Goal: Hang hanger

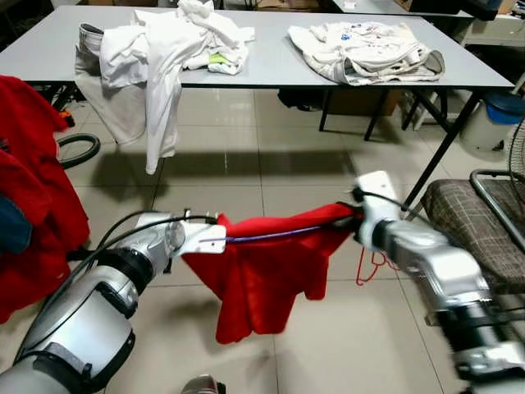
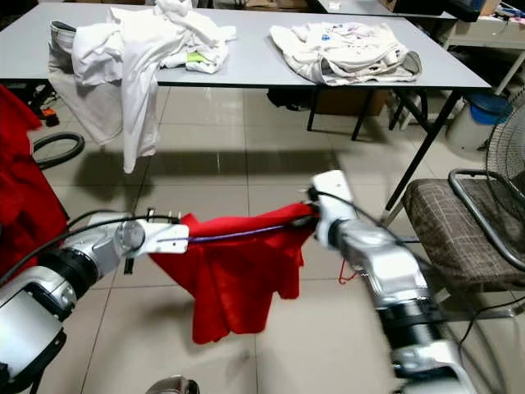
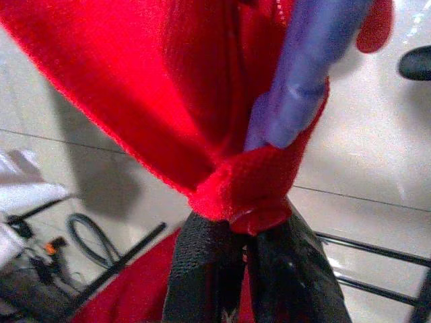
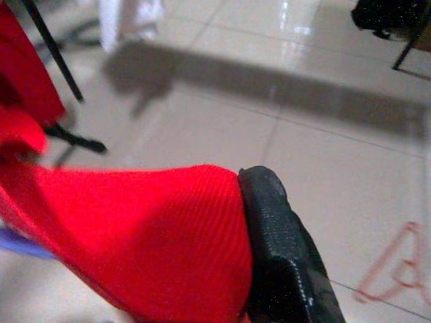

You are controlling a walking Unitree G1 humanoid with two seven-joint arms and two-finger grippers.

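A red garment (image 1: 262, 275) hangs on a thin purple hanger (image 1: 264, 235), stretched between my two grippers above the tiled floor. My left gripper (image 1: 215, 238) holds its left end. In the left wrist view the fingers (image 3: 202, 269) are shut, pinching a fold of red cloth (image 3: 135, 87) just below the purple hanger's end (image 3: 303, 74). My right gripper (image 1: 358, 215) holds the garment's right shoulder, where the cloth is pulled taut. In the right wrist view the red cloth (image 4: 148, 235) lies against one black finger (image 4: 276, 235) and hides the other.
More red clothes (image 1: 33, 205) hang at the left. A grey table (image 1: 271, 70) ahead carries piles of white clothes (image 1: 172, 41). A checked chair (image 1: 476, 230) stands at the right, with a fan (image 1: 517, 152) and a blue bucket (image 1: 502, 111) beyond it.
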